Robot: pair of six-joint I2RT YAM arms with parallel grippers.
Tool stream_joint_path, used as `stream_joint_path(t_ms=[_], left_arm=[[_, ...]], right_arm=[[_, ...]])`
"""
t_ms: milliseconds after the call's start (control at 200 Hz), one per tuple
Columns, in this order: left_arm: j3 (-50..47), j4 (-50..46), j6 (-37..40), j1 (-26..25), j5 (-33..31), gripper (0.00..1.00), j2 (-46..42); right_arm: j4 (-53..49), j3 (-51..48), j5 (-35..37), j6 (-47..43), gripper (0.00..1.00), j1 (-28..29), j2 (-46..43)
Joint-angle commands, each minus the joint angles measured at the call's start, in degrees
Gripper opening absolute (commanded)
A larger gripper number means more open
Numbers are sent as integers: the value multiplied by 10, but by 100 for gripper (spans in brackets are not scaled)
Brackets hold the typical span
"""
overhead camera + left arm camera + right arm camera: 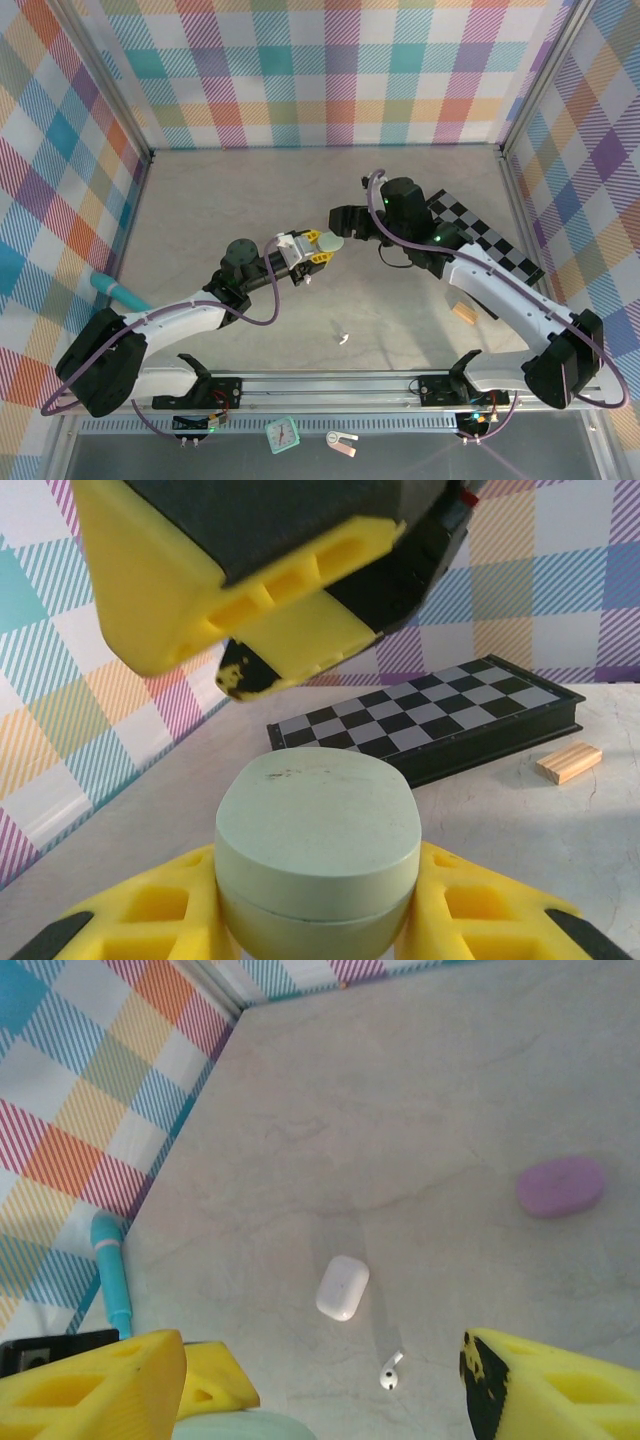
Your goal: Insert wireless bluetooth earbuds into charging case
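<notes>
Left tool [318,905] clamps the mint-green case [318,830] between its ribbed yellow fingers [150,905]. On its wrist camera the case sits low in the centre of the frame. The lid is shut along a thin seam and the smooth, matte oval top faces up. Its long axis points away from the gripper, out between the fingers, and faint dark scuffs mark the lid.

From overhead I see the same case [334,241] just left of centre. It pokes out of the left tool [320,248] towards the right tool [345,216], which hangs close beside it.

On my right wrist camera the right tool [322,1360] stands wide, gripping nothing, with its fingers [550,1390] at the bottom corners of the frame. Between them, at lower centre, a glossy white earbud [391,1372] lies on the pale, marble-veined counter [400,1110]. Its rounded head is at lower left and its short stem points to the upper right. Overhead, that earbud [344,340] lies at lower centre, well apart from the held case.

Just above it on the wrist view rests a white case [343,1287], a rounded pebble with its long axis near upright. A purple case [560,1186] lies at the right, its oval set across the frame.
</notes>
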Motion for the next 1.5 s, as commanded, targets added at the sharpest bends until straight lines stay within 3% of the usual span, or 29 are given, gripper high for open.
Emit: stream_joint_path(t_ms=[0, 100, 210, 370, 525, 870, 1145, 1235, 1420, 1495], left_arm=[[3, 25, -14, -4, -6, 24, -15], [4, 51, -42, -3, -12, 24, -8], [8, 72, -68, -3, -16, 24, 1], [13, 90, -90, -3, -29, 24, 8], [21, 91, -98, -3, -23, 24, 14], [25, 94, -103, -4, -23, 24, 23], [16, 93, -100, -3, -31, 26, 29], [14, 89, -97, -3, -35, 34, 29], [1, 45, -89, -3, -54, 71, 12], [0, -5, -83, -3, -63, 81, -1]], right_arm=[[0, -15, -33, 8, 73, 0, -16], [33, -45, -63, 30, 74, -6, -41], [92, -89, -142, 91, 75, -30, -56], [268, -171, -245, 232, 75, -57, -53], [398, -208, -288, 340, 72, -58, -17], [538, -239, -311, 442, 47, -58, 34], [531, -244, -291, 428, 26, -59, 21], [494, -240, -284, 410, 21, -59, 14], [332, -207, -229, 288, 19, -62, -15], [286, -199, -202, 247, 19, -71, -18]])
